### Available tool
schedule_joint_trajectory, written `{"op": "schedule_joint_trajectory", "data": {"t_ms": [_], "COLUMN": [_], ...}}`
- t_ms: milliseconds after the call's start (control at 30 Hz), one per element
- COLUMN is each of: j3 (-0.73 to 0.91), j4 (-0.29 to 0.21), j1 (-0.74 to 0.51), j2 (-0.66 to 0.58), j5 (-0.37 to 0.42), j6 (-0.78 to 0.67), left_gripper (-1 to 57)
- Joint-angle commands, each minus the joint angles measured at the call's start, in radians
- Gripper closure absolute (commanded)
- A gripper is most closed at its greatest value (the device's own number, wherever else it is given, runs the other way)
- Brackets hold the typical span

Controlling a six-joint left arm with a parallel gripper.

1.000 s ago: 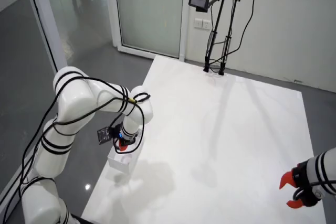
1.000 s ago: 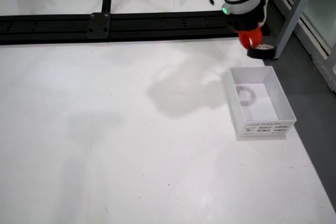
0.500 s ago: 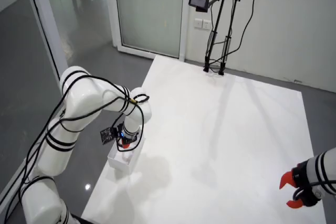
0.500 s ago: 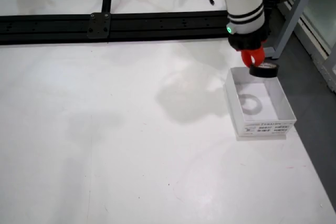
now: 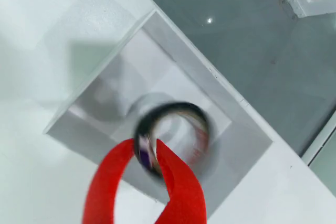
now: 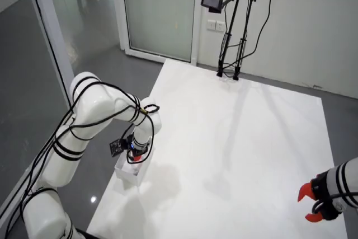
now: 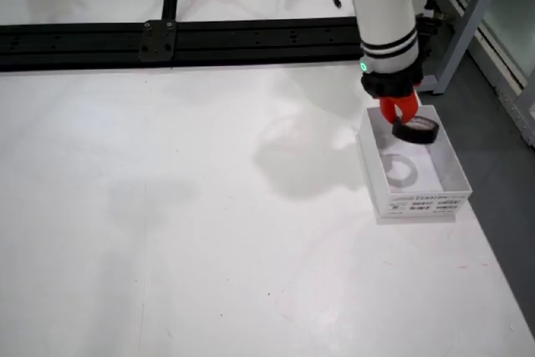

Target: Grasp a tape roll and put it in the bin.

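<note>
Gripper point(image 7: 401, 116) first: my red fingers point(image 5: 181, 182) are pinched on the wall of the tape roll point(image 5: 173, 135), one inside the ring and one outside, so the roll hangs off to one side of me rather than centred below. Seen from the gripper's own camera, the roll is blurred but plainly held over the open white bin point(image 5: 231, 124). In the view from across the desk point(image 7: 184, 206), the roll point(image 7: 415, 130) hangs above the bin point(image 7: 456, 169), toward its far end, with its shadow falling on the bin floor.

To finish this step well, I judge I should get the roll's whole outline inside the walls before letting go. Because it hangs off-centre, the roll's middle and not my own should be lined up with the bin's middle. Dropping lower before parting the fingers would keep it from bouncing or rolling over the rim, and the bin looks light enough to shift if I knock a wall.

A label point(image 7: 428, 203) with dark print sits on the bin's near outer face; the characters are too small to read. No brand shows on the roll.
</note>
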Motion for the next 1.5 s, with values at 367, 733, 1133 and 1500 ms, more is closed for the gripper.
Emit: {"op": "schedule_joint_trajectory", "data": {"t_ms": [367,733,1133,1500], "j3": [-0.002,-0.002,-0.002,-0.002], "j4": [-0.016,0.02,0.017,-0.004], "j1": [-0.027,-0.107,-0.288,-0.44], "j2": [-0.006,-0.284,-0.537,-0.676], "j5": [0.044,0.234,0.248,0.248], "j6": [-0.012,-0.012,-0.01,-0.01], "left_gripper": [57.0,57.0,57.0,57.0]}}
